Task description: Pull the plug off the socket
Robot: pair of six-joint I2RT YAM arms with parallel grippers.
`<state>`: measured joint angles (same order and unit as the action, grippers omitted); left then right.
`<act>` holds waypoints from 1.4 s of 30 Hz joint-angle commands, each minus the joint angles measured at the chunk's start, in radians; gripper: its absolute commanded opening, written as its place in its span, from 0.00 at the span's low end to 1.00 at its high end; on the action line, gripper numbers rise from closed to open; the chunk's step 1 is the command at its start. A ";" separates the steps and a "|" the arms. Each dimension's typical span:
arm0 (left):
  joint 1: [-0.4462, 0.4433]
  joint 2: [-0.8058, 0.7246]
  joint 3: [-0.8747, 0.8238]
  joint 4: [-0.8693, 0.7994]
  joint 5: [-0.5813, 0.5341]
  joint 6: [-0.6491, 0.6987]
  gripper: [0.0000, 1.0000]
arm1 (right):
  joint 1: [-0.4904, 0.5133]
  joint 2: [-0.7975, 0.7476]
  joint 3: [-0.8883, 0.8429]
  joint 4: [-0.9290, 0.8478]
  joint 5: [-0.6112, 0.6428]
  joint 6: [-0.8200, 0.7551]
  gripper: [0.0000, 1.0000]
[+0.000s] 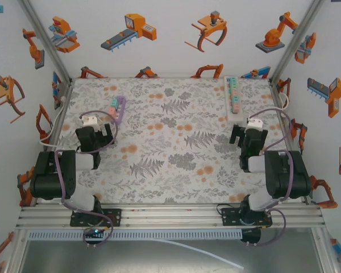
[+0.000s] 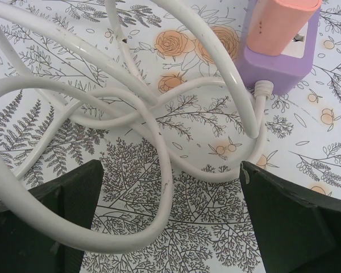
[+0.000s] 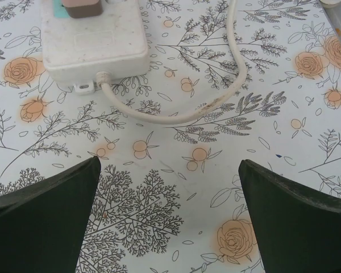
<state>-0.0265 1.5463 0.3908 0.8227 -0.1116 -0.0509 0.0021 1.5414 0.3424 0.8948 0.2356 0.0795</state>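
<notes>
A purple socket strip lies at the back left of the table, two plugs along its top. In the left wrist view its near end carries a salmon-pink plug, and a white cable coils in loops in front of it. My left gripper is open just short of that strip, one cable loop lying between its fingers. A white socket strip with a brownish plug lies ahead of my open right gripper, which has only tablecloth between its fingers.
The white strip sits at the back right, its cord curving off to the right. Metal frame posts and printed walls close in the table. Floral cloth covers the middle between both arms.
</notes>
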 commanded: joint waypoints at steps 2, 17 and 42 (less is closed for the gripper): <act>-0.006 -0.006 0.017 0.012 0.007 0.010 0.97 | -0.005 0.000 0.023 0.015 -0.001 0.017 0.99; 0.007 -0.006 0.016 0.009 0.032 0.005 0.97 | -0.005 0.002 0.023 0.015 0.000 0.016 0.99; -0.028 -0.784 0.269 -0.890 0.177 -0.124 0.97 | -0.004 -0.236 0.747 -1.087 -0.161 0.158 0.99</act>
<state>-0.0364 0.8093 0.5629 0.2272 -0.0586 -0.1211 0.0021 1.2274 0.9676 0.0635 0.1566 0.2131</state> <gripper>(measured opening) 0.972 0.993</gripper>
